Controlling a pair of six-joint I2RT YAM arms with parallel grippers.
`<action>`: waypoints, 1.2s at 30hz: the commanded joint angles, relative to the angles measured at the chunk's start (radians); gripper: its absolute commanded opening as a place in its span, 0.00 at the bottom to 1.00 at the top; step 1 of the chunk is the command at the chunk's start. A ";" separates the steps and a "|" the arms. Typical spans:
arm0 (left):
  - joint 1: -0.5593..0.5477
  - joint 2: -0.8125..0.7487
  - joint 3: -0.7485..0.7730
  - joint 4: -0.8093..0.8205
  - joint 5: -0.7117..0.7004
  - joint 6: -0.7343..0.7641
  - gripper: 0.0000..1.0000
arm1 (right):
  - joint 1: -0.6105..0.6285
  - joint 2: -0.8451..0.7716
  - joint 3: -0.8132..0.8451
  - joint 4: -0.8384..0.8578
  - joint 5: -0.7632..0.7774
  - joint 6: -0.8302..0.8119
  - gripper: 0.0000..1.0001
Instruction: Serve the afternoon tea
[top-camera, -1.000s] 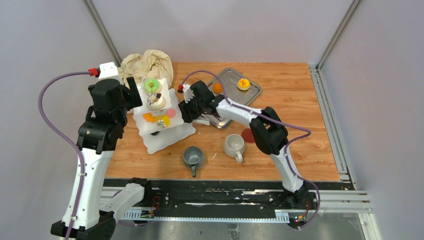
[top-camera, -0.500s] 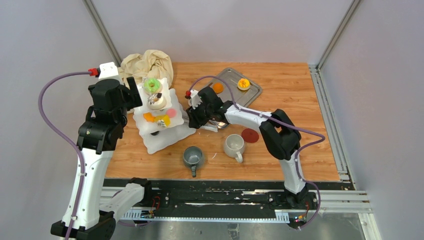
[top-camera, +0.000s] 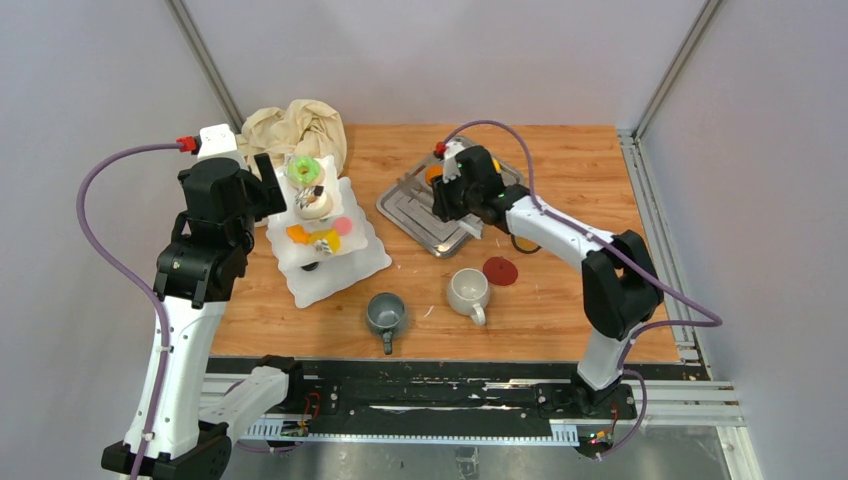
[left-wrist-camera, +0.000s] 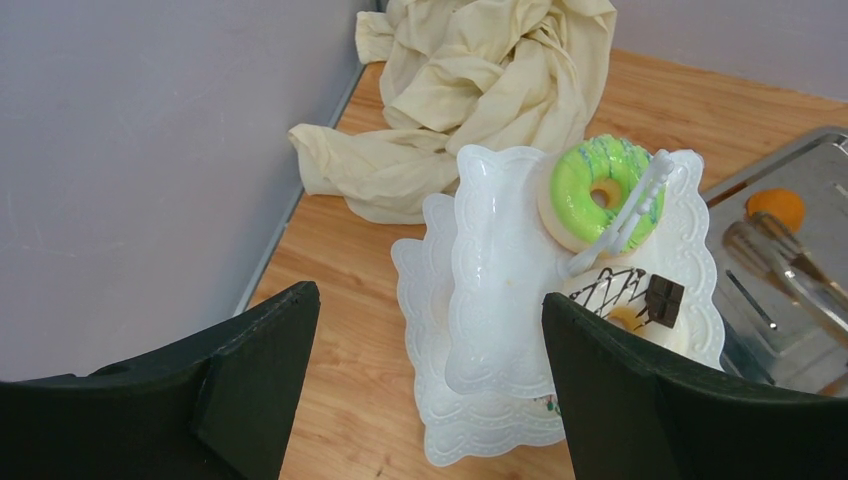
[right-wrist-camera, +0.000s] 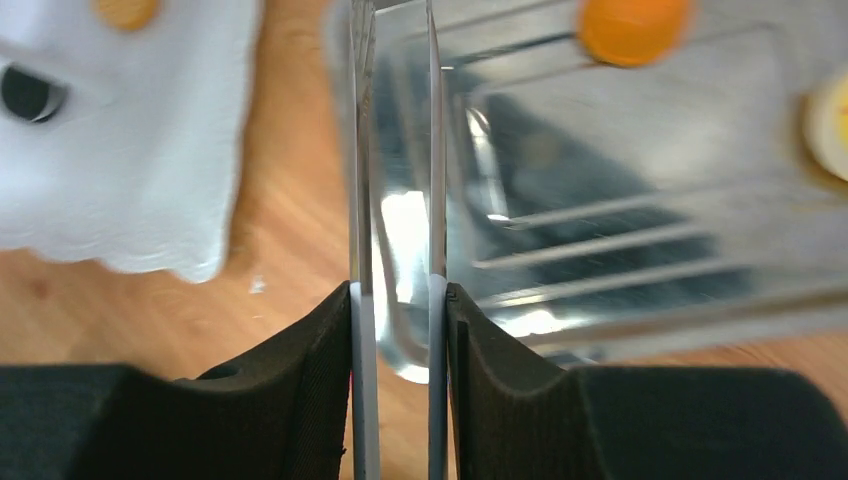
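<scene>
The right gripper (right-wrist-camera: 398, 300) clamps metal tongs (right-wrist-camera: 436, 150); the left gripper (left-wrist-camera: 430, 305) gapes beside the stand (left-wrist-camera: 490, 280). The orange pastry (right-wrist-camera: 634, 27), far on the tray (right-wrist-camera: 620, 200), looks light and crushable, so its sides should be pinched gently.

Pale grey walls (top-camera: 450, 50) on three sides, wooden tabletop (top-camera: 600, 165) at centre, metal corner posts (top-camera: 205, 60) (perhaps aluminium), even light

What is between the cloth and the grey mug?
The white stand stands between the cloth and the grey mug; the top view shows it.
</scene>
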 joint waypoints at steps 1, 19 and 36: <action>-0.007 -0.011 0.012 0.035 0.017 -0.013 0.86 | -0.083 -0.052 0.007 -0.074 0.188 0.009 0.36; -0.007 -0.019 0.000 0.037 0.008 0.000 0.86 | -0.150 0.203 0.280 -0.211 0.223 -0.027 0.44; -0.007 -0.013 0.006 0.036 0.037 -0.006 0.86 | -0.167 0.095 0.182 -0.174 0.196 0.034 0.14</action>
